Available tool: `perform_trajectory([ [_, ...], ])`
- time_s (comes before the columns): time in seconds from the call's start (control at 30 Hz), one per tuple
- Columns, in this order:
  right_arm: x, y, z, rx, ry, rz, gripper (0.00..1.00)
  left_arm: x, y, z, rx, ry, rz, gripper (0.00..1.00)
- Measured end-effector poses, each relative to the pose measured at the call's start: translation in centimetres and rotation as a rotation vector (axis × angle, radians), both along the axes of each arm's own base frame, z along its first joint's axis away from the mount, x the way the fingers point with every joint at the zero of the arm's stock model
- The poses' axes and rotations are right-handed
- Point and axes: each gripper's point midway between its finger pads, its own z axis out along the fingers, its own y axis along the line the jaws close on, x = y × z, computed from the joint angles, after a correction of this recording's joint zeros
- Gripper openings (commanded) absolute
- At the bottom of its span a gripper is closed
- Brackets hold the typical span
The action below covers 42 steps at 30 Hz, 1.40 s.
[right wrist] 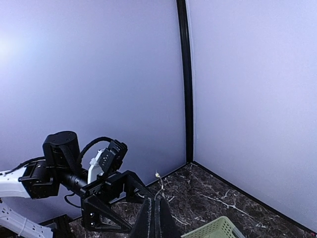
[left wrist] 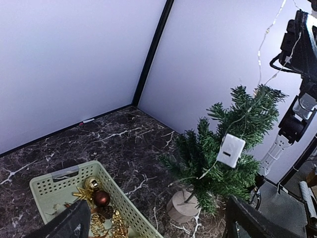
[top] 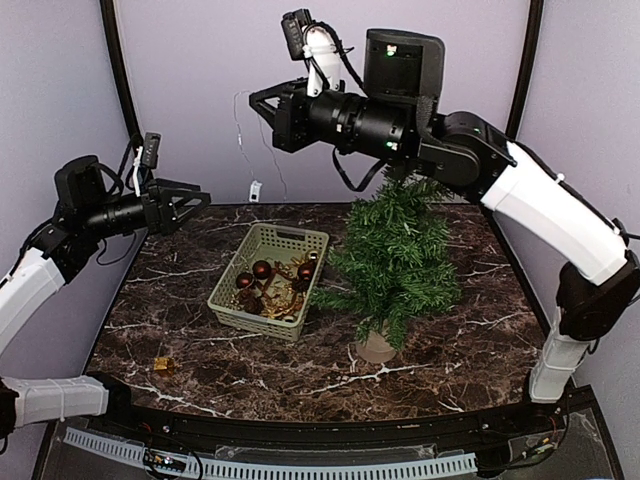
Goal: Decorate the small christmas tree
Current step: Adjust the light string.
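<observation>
The small christmas tree (top: 395, 260) stands on its round wooden base (top: 377, 347) right of centre; it also shows in the left wrist view (left wrist: 213, 148). My right gripper (top: 254, 99) is raised high at the back, shut on a thin light string (top: 240, 135). The string's fine wire with a tiny bulb (right wrist: 158, 176) rises from the closed fingers (right wrist: 148, 223). A white battery box (top: 255, 190) hangs at the string's end; it also shows in the left wrist view (left wrist: 230, 150). My left gripper (top: 195, 213) is open and empty, above the table's left side, facing the tree.
A pale green basket (top: 226, 283) with dark red balls (top: 262, 268) and gold ornaments sits left of the tree; it also shows in the left wrist view (left wrist: 47, 184). A small gold item (top: 163, 365) lies at front left. Purple walls enclose the back and sides.
</observation>
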Motion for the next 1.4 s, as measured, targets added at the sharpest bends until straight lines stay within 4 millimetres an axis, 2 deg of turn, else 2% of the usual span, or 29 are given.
perform_trajectory([
  [0.17, -2.3, -0.6, -0.4, -0.010, 0.000, 0.098, 0.00, -1.4, 0.0, -1.0, -0.006, -0.010, -0.032, 0.96],
  [0.33, -4.0, -1.7, -0.3, -0.004, -0.003, 0.154, 0.00, -1.4, -0.2, -5.1, 0.024, 0.052, -0.035, 0.96],
  [0.43, -4.7, -2.8, 1.0, 0.030, -0.016, 0.168, 0.00, -1.6, -1.2, -7.7, 0.060, 0.089, -0.045, 0.95],
  [0.6, -5.4, -4.9, 3.9, 0.107, -0.052, 0.168, 0.00, -1.9, -3.6, -9.6, 0.139, 0.079, -0.044, 0.96],
  [0.7, -5.6, -6.3, 5.4, 0.153, -0.071, 0.151, 0.00, -1.5, -3.5, -11.0, 0.162, 0.078, 0.001, 0.98],
  [0.87, -5.3, -7.9, 7.0, 0.198, -0.089, 0.099, 0.00, -1.0, -2.5, -15.7, 0.198, 0.114, 0.073, 0.99],
  [0.93, -5.2, -8.5, 7.4, 0.208, -0.094, 0.081, 0.00, -1.0, -2.3, -16.7, 0.207, 0.113, 0.086, 0.99],
  [1.13, -5.3, -9.4, 7.8, 0.220, -0.112, 0.066, 0.00, -0.1, -2.4, -17.9, 0.258, 0.060, 0.134, 0.99],
  [1.4, -5.2, -9.5, 7.7, 0.222, -0.118, 0.054, 0.00, 0.8, -3.3, -20.4, 0.377, 0.008, 0.144, 0.99],
])
